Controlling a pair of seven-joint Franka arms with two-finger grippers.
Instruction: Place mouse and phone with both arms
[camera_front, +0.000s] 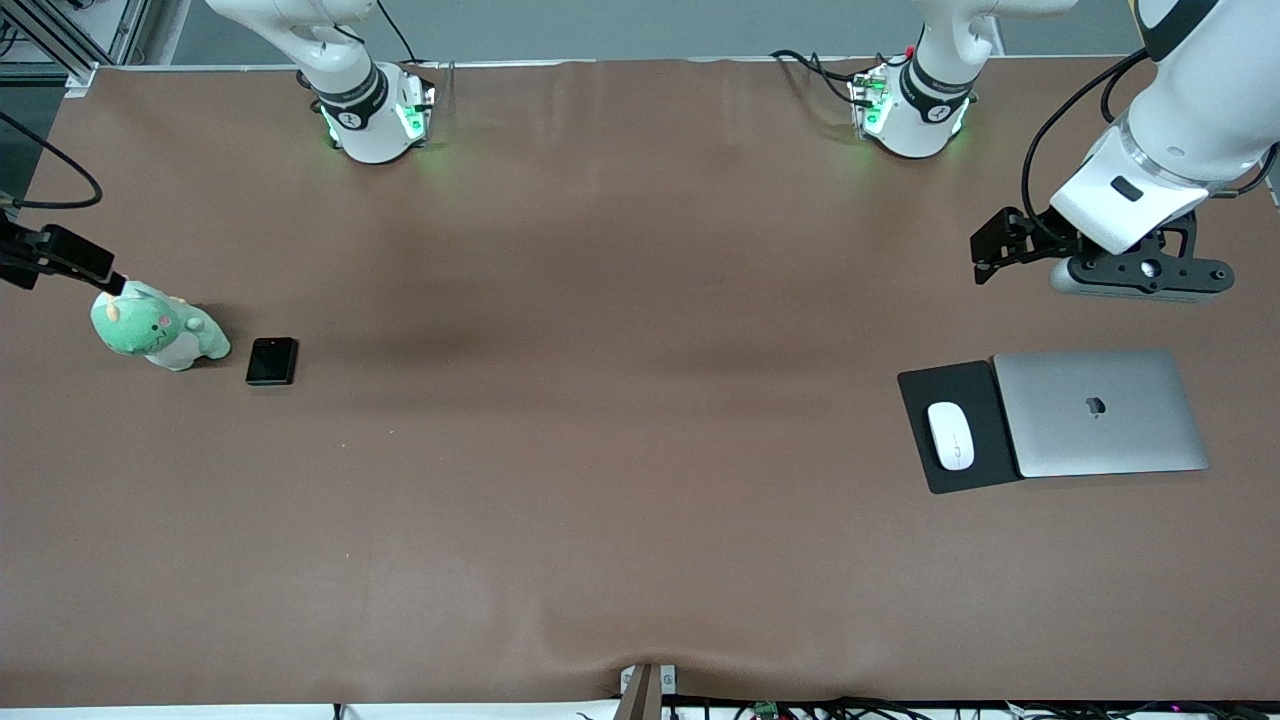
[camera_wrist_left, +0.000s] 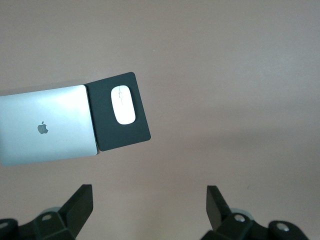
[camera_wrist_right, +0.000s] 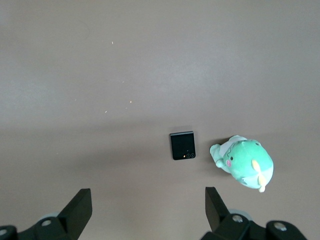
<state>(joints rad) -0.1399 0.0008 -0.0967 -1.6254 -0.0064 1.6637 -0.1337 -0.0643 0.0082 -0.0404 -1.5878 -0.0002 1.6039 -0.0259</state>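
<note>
The white mouse lies on a black mouse pad toward the left arm's end of the table. It also shows in the left wrist view. The small black phone lies flat on the table toward the right arm's end, beside a green plush toy, and shows in the right wrist view. My left gripper hangs open and empty over bare table near the pad; its fingertips stand wide apart. My right gripper hangs open and empty over bare table by the plush toy; its own view shows nothing between the jaws.
A closed silver laptop lies against the mouse pad, overlapping its edge. A green plush toy sits beside the phone, close to the table's end. The brown table stretches between the two groups.
</note>
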